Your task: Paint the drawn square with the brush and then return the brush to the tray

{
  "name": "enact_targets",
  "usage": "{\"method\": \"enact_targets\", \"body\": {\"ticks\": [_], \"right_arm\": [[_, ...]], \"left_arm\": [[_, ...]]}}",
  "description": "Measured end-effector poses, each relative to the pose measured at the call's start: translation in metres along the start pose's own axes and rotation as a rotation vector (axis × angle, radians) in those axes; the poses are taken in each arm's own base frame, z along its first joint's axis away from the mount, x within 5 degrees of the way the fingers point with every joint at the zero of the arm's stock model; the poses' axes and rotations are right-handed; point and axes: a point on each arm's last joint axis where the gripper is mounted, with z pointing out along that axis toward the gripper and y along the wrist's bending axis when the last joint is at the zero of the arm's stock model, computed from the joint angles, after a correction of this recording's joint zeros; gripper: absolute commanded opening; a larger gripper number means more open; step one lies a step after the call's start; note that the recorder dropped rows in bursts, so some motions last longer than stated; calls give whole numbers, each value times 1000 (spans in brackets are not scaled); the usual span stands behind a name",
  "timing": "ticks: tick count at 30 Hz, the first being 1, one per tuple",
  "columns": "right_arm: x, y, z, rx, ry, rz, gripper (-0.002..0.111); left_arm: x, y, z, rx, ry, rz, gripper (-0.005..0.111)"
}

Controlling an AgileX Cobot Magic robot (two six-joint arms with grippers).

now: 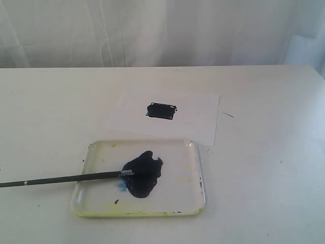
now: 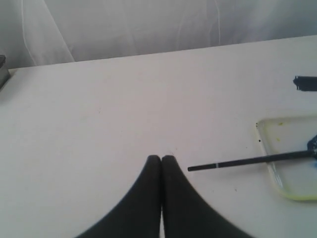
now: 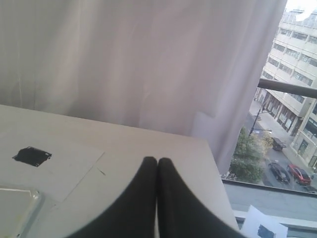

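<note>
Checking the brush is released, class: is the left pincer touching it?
Apart. The left wrist view shows bare table between the shut left pincer and the brush.

White table (image 1: pixel 264 168), sheer white curtain (image 1: pixel 152 30) behind, daylit window (image 3: pixel 277 148) past curtain edge, bldgs (image 3: pixel 297 44) outside

Your drawn square (image 1: pixel 161 110) is filled in now, dark and solid with ragged edges. It sits just beyond the far side of the tray (image 1: pixel 177 190). That tray lies at the near side, clear plastic with rounded corners, yellowish stains along its rim and a dark paint blob (image 1: pixel 144 175) in the middle. Your brush (image 1: pixel 66 178) lies flat, silver ferrule and tip in the blob, its long black handle crossing the tray's left rim and reaching well out to the left.
</note>
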Motion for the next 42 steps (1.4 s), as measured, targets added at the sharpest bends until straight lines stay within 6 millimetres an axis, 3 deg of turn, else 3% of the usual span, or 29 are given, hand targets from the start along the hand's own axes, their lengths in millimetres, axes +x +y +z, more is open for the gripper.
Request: {"method": "enact_targets", "body": {"ticks": [8,15,22,25,29,36,42], "right_arm": [[26,4,47,15,-107,7,0],[65,9,82,19,-139,9,0],[108,15,104,17,-125,9,0],[128,18,112,19,-137,9,0],[147,21,116,13,-95,9,0],[163,23,117,-11,76,16,0],[165,23,117,-12,93,42,0]], "left_arm": [[14,-6,64,3,-147,-49,0],[50,-13,112,14,-173,-43,0],[101,-21,151,25,-183,-29,0],[116,-23,159,27,-183,-3,0],[120,-24,161,25,-163,23,0],[126,-24,161,30,-96,-22,0],[128,-24,161,31,-79,-27,0]]}}
